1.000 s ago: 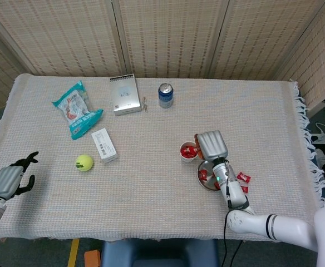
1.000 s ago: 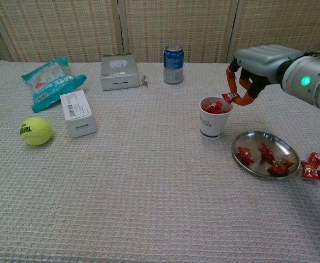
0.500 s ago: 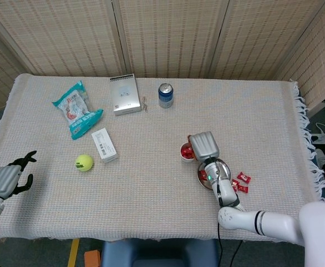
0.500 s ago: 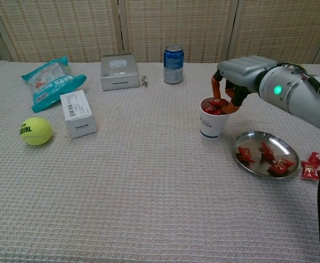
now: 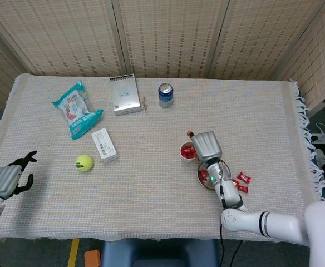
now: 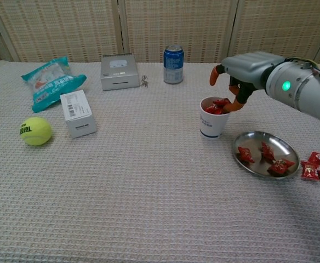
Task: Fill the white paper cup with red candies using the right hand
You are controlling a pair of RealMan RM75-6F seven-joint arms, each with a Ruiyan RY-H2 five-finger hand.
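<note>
Woven screens stand behind a surface (image 6: pixel 149 192) with a bumpy cloth. On it sits the white paper cup (image 6: pixel 212 121), with red candies (image 6: pixel 216 106) piled to its top. The right hand (image 6: pixel 241 71) hangs just over the cup, fingers (image 6: pixel 213 75) apart, holding nothing. More candies lie in a metal dish (image 6: pixel 264 143) beside the cup. The left hand (image 5: pixel 8 178) waits far off with fingers apart.

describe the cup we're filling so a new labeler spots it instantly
Start at the blue soda can by the table's back edge and come forward and right. The white paper cup stands beside the metal dish, under the right hand. It is the only upright white container, heaped with red candies.
</note>
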